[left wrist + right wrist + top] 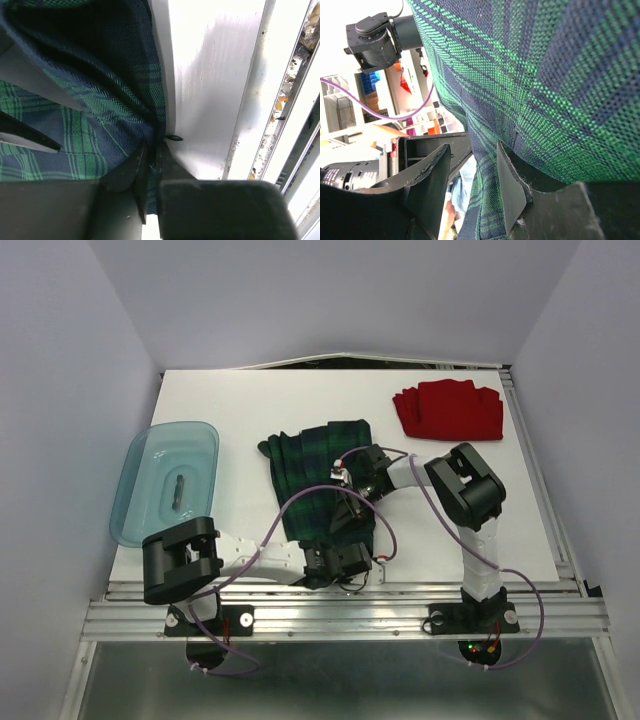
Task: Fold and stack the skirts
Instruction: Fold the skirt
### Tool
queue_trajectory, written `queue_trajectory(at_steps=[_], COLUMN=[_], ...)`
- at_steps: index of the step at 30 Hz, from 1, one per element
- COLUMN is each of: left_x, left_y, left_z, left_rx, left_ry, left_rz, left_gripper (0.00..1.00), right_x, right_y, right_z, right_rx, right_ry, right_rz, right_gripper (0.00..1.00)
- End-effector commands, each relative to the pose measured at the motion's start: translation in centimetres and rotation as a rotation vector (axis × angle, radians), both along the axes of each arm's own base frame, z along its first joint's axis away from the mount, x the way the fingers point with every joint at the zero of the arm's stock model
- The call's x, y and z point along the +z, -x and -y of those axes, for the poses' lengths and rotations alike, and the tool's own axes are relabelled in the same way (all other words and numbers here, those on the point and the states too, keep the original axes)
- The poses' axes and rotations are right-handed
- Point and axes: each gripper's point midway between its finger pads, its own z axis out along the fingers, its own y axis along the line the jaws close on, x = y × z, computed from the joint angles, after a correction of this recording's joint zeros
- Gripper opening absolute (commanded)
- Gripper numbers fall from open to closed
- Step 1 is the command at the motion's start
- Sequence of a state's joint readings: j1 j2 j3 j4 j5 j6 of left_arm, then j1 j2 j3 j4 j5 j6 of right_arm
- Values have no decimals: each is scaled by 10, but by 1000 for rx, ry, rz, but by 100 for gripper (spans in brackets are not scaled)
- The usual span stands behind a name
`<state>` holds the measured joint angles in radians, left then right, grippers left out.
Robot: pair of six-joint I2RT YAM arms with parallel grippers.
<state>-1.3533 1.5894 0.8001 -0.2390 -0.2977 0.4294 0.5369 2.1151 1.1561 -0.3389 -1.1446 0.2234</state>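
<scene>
Nearest me, the left jaws are pinched shut on the near hem of the plaid skirt (318,465), right at the front edge of the desk (250,405). A little further in, the right jaws are part open around a raised fold of the same skirt. It looks soft, light and floppy, with pleats apt to splay, so hems and corners seem the sensible holds. At the far right lies the red skirt (447,412), roughly folded and well apart.
</scene>
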Motion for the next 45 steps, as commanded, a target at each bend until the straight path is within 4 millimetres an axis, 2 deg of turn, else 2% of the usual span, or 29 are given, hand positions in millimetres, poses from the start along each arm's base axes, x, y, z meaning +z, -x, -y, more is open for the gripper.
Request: queue_trajectory(at_steps=[1, 3, 4, 6, 9, 10, 11, 15, 16, 19, 23, 27, 30, 31, 32, 33, 34, 37, 38, 41, 45], left_x=[-21, -14, -3, 9, 27, 34, 37, 50, 51, 60, 82, 99, 115, 119, 131, 135, 140, 158, 167, 169, 165], left_y=[14, 26, 34, 43, 59, 60, 61, 69, 69, 77, 82, 76, 66, 62, 59, 54, 39, 14, -2, -27, -46], left_z=[-5, -3, 5, 7, 15, 18, 19, 26, 26, 28, 33, 35, 40, 41, 48, 46, 44, 49, 50, 46, 39], left_rx=[-23, -62, -87, -106, -141, -150, -155, -199, -200, -226, -272, -269, -263, -258, -266, -252, -217, -203, -197, -170, -168], left_ry=[-9, 9, 54, 78, 123, 146, 150, 188, 186, 203, 252, 290, 332, 344, 374, 375, 390, 412, 427, 421, 398], left_rz=[-94, -155, -195, -241, -319, -325, -329, -371, -371, -416, -451, -486, -499, -504, -517, -530, -529, -508, -471, -435, -419], left_gripper=[0, 0, 0, 0, 0, 0, 0, 0, 0, 0, 0, 0, 0, 0, 0, 0, 0, 0, 0, 0, 0], right_x=[-40, -27, -21, 1, 22, 38, 44, 66, 61, 64, 55, 38, 13, 0, -6, -12, -21, -23, -26, -18, -9], right_y=[-2, -10, -14, -27, -44, -60, -62, -101, -102, -122, -141, -156, -148, -141, -137, -131, -121, -104, -96, -83, -55], right_z=[17, 13, 12, 8, 8, 5, 4, 5, 5, 2, -5, -15, -15, -12, -10, -8, -2, 0, 3, 2, 2], right_rx=[-1, 7, 7, 4, -9, -23, -18, -74, -75, -90, -93, -109, -106, -97, -91, -82, -73, -43, -37, -13, 48], right_ry=[182, 164, 159, 137, 118, 93, 88, 74, 84, 88, 90, 79, 80, 94, 98, 101, 114, 101, 102, 69, 51], right_rz=[89, 133, 158, 246, 315, 358, 364, 449, 446, 493, 509, 506, 435, 402, 391, 381, 356, 337, 318, 314, 337], right_gripper=[49, 51, 52, 57, 66, 68, 70, 72, 72, 72, 72, 72, 71, 71, 71, 70, 70, 68, 68, 68, 68])
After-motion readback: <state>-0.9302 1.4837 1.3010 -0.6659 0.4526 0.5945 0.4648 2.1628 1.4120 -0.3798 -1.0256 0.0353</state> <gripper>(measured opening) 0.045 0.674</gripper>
